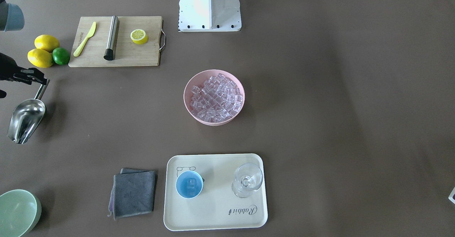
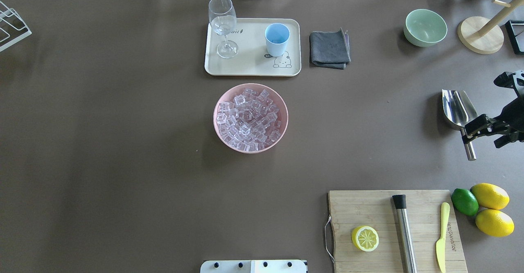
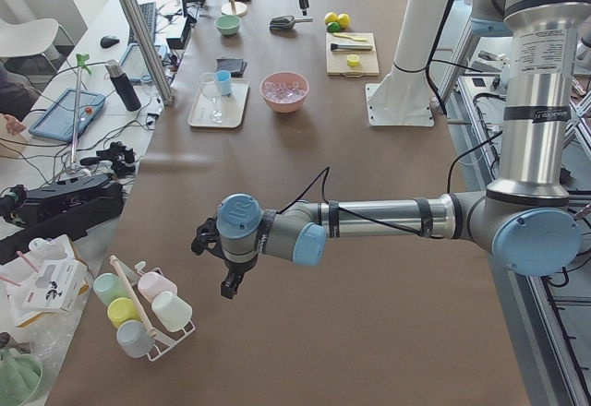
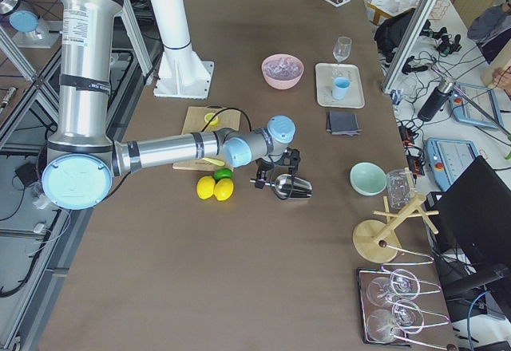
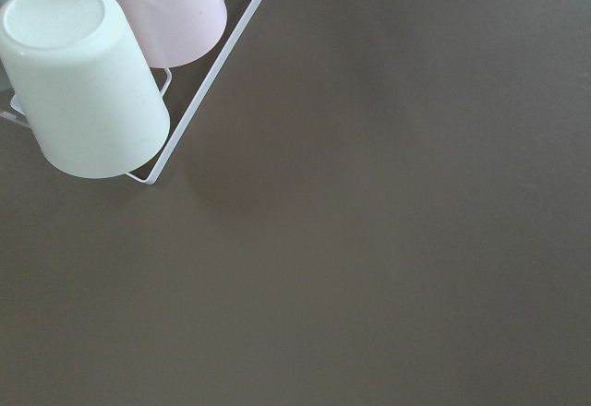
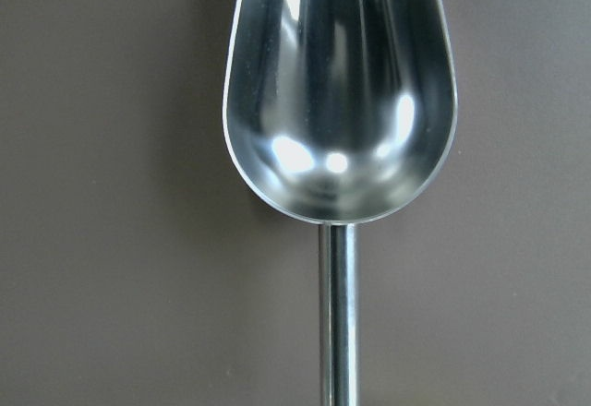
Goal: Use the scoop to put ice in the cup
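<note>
I am letting go of the scoop's handle, right gripper [image 2: 470, 130] opening at it; about the left gripper [image 3: 218, 264], I cannot tell.

Arms spread, right one letting go
Right gripper [image 2: 470, 129] at the overhead view's 3 o'clock edge, opening at the scoop [image 2: 457, 108] handle; left gripper [image 3: 227, 288] points down off a level forearm, grip unreadable

Clear ice cubes [image 2: 249, 119] sit heaped in the pink bowl [image 2: 215, 119], middle of the bench [image 2: 123, 150]. Light-blue cup [image 2: 277, 39] stands upright on the cream tray [image 2: 249, 52], with at least one cube inside. Shiny scoop [image 2: 458, 108] is far right, trough up and empty, handle by the opening right hand [image 2: 471, 130].
</note>
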Robot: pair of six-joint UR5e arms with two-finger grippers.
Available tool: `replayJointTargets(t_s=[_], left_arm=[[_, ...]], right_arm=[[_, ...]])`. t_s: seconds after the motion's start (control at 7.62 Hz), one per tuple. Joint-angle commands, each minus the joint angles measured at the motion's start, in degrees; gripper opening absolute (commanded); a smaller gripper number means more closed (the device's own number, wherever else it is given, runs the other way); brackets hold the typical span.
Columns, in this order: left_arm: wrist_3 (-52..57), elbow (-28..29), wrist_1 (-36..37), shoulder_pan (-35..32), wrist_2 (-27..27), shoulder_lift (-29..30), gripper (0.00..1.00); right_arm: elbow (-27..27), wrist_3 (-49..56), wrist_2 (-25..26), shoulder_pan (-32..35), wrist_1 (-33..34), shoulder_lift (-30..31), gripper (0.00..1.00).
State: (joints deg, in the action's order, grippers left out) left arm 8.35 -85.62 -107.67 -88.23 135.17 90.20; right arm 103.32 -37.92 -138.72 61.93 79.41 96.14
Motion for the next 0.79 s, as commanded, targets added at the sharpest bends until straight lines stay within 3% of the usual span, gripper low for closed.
replayJointTargets(t_s=[0.0,0.39,0.66], left_arm=[[-0.17,-0.33,0.01,0.25,0.09,0.15,0.99],[-0.26,-0.6,0.09,0.34,0.09,-0.28,0.99],[-0.35,-0.69,0.01,0.34,0.35,-0.28,0.99]], right_arm=[[7.21,13.51,0.03,8.52,14.57,-0.34,1.0],[8.65,35.46,1.87,19.5,28.39,-3.15,1.0],[5.86,48.76,3.1,26.45,30.1,-2.63,1.0]])
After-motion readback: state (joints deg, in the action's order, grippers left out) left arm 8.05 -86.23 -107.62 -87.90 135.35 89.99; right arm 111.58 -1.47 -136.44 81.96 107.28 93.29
